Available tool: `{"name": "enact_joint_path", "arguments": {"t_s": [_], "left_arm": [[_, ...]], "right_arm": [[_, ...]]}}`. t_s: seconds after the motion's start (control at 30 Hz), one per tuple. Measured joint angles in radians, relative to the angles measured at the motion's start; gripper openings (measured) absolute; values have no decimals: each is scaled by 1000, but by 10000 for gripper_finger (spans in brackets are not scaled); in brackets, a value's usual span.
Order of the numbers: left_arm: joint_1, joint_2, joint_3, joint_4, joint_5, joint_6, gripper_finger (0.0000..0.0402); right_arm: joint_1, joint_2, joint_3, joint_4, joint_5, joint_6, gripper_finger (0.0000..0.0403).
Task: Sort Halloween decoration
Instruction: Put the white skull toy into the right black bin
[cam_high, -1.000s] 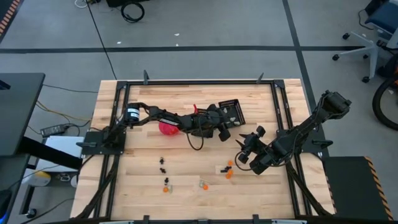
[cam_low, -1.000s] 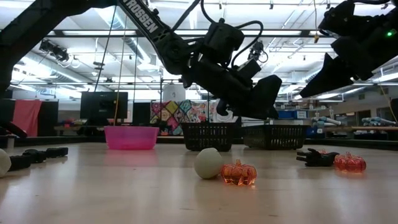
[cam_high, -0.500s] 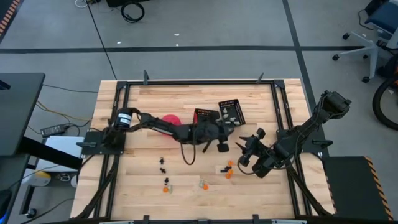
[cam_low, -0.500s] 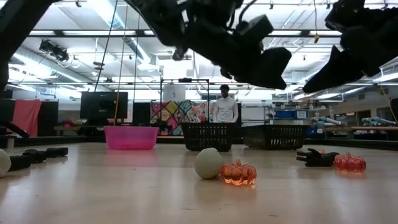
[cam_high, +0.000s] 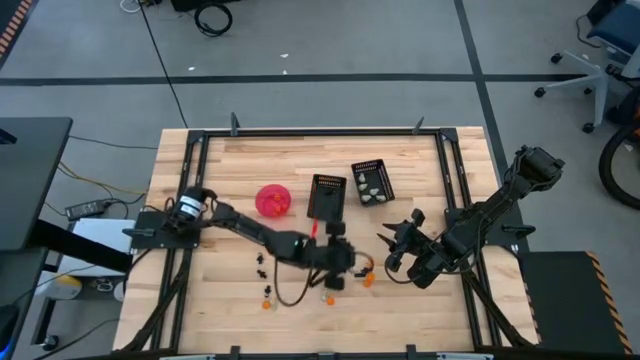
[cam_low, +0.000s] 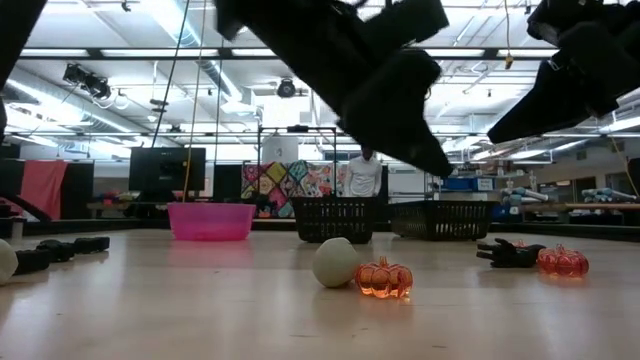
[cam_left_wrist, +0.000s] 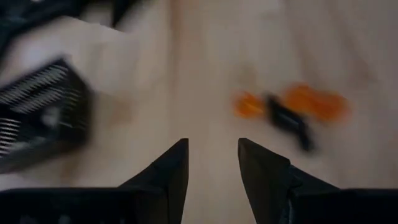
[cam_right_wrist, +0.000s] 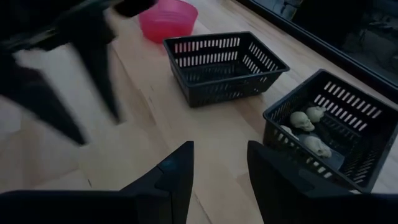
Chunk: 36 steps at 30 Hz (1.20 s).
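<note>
A: Start at the left of the surface (cam_high: 230, 160). What lies there?

B: At about nine o'clock from the centre sit small black trinkets (cam_high: 261, 262), with an orange one (cam_high: 267, 304) below them near the front edge. The pink bowl (cam_high: 273, 200) stands at about eleven o'clock.

A: And the left hand (cam_high: 337, 272)?

B: It hangs low over the middle front of the surface, its arm stretched across from the left side. Its fingers (cam_left_wrist: 171, 171) are parted by a narrow gap and hold nothing. Ahead of it lie two orange pumpkins (cam_left_wrist: 311, 102) with a black piece (cam_left_wrist: 287, 118) between them.

A: The baskets?

B: One black basket (cam_high: 327, 196) stands at twelve o'clock. The second basket (cam_high: 371, 182), at about one o'clock, holds pale skulls (cam_right_wrist: 303, 121).

A: Anything at table height?

B: A pale ball (cam_low: 335, 262) touches a clear orange pumpkin (cam_low: 384, 277). A person (cam_low: 362, 176) stands far behind.

A: The right hand (cam_high: 399, 243)?

B: It hovers at about three o'clock, above the surface, fingers (cam_right_wrist: 175, 174) moderately apart and empty.
</note>
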Motion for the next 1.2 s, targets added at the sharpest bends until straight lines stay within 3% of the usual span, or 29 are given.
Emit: {"name": "enact_joint_path", "arguments": {"t_s": [0.23, 0.3, 0.67, 0.83, 1.03, 1.2], "left_arm": [[-77, 0, 0, -136, 255, -181, 144], [-97, 0, 0, -157, 277, -220, 144], [-181, 0, 0, -191, 240, -328, 146], [-202, 0, 0, -217, 159, -328, 174], [-201, 0, 0, -237, 158, -335, 208], [-201, 16, 1, -229, 158, -336, 213]], "right_arm": [[-2, 0, 0, 23, 0, -23, 153], [-2, 0, 0, 24, 0, -23, 153], [-2, 0, 0, 43, -1, -23, 153], [-2, 0, 0, 48, -7, -23, 153], [-2, 0, 0, 50, -8, -23, 153], [-2, 0, 0, 50, -8, -23, 153]]}}
